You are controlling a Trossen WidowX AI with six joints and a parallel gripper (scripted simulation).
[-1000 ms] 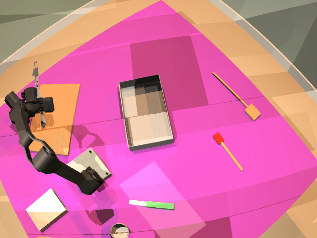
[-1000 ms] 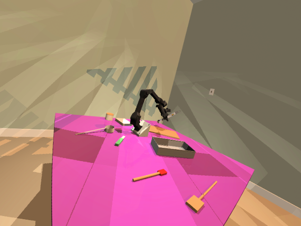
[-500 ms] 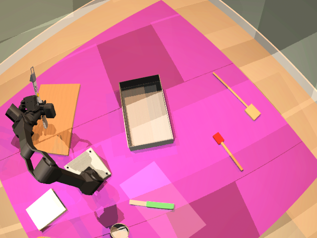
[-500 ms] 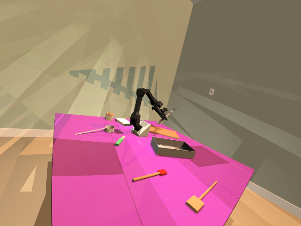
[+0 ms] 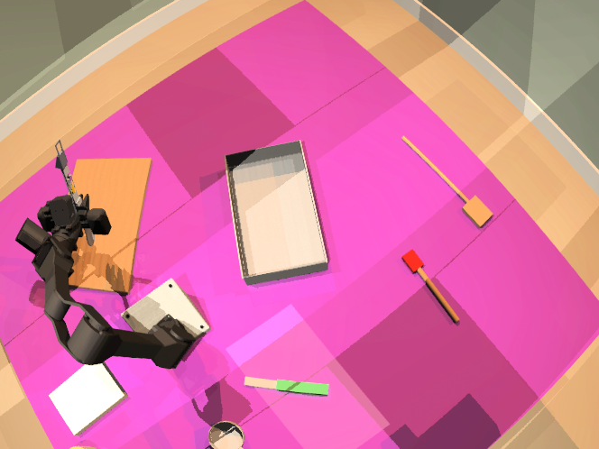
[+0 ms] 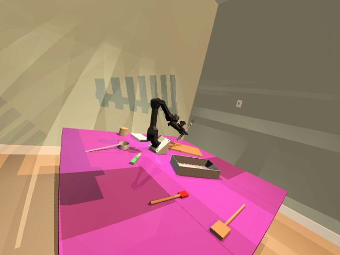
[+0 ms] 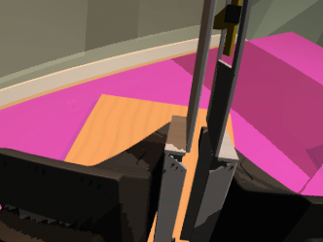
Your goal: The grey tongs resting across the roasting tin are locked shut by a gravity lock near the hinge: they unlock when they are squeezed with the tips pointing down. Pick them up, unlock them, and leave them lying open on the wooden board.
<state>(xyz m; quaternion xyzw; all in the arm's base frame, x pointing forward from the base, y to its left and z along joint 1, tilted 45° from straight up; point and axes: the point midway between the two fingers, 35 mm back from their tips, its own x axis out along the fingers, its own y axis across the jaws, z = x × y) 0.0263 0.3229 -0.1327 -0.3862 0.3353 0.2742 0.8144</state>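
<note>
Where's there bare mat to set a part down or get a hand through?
Widest: between the roasting tin and the red-headed tool. Another: beyond the tin, toward the table's far corner in the top view. Crowded: around the wooden board, under the gripper and tongs.

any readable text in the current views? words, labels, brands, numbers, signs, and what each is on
None readable.
Tongs: no marking legible.
Arm: no brand or number legible.
Roasting tin, wooden board: no lettering visible.
Wall plate: too small to read anything on it.
</note>
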